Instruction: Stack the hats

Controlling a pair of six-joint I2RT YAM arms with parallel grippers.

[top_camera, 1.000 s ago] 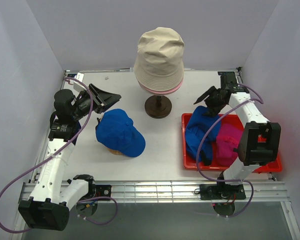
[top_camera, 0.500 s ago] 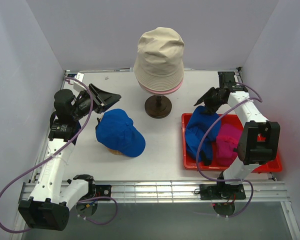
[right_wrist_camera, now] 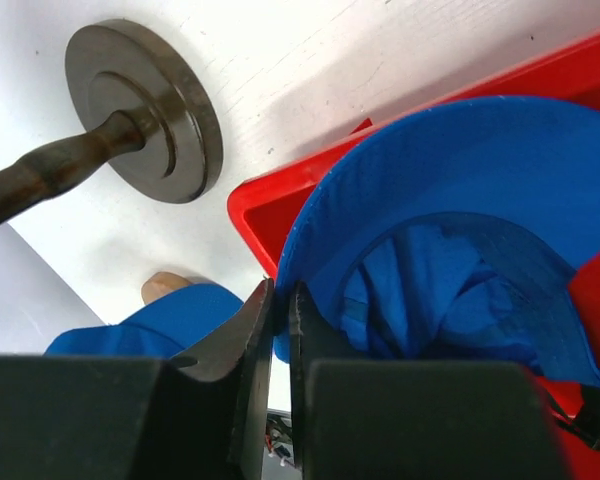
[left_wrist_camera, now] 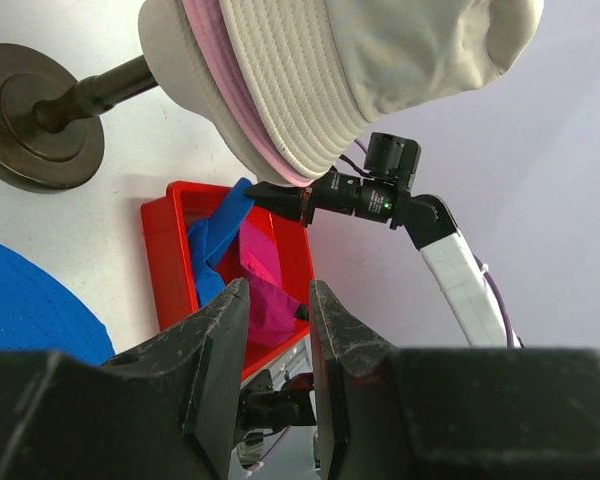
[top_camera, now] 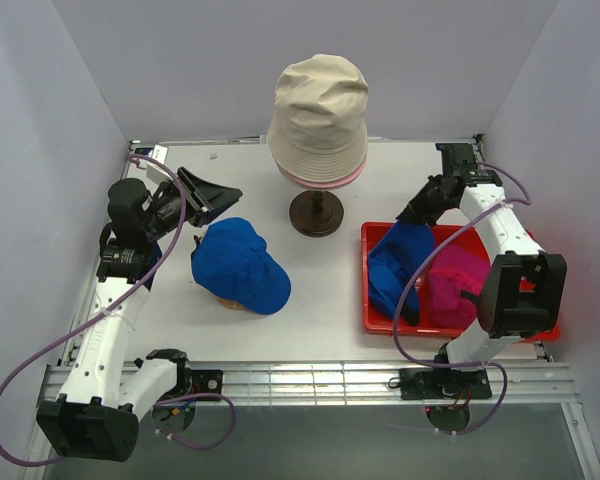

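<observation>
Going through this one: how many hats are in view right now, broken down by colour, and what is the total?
Beige: 1, the beige bucket hat on the stand
Light pink: 1, the light pink bucket hat under the beige one
Blue: 2, the blue cap on the table and the second blue cap in the red tray
Magenta: 1, the magenta cap in the tray
Total: 5

back centre: stand, two hats stacked on top
left of stand, nearer: block cap on block
right: tray
in tray: left tray cap beside right tray cap
tray's back-left corner: right gripper on left tray cap's brim
</observation>
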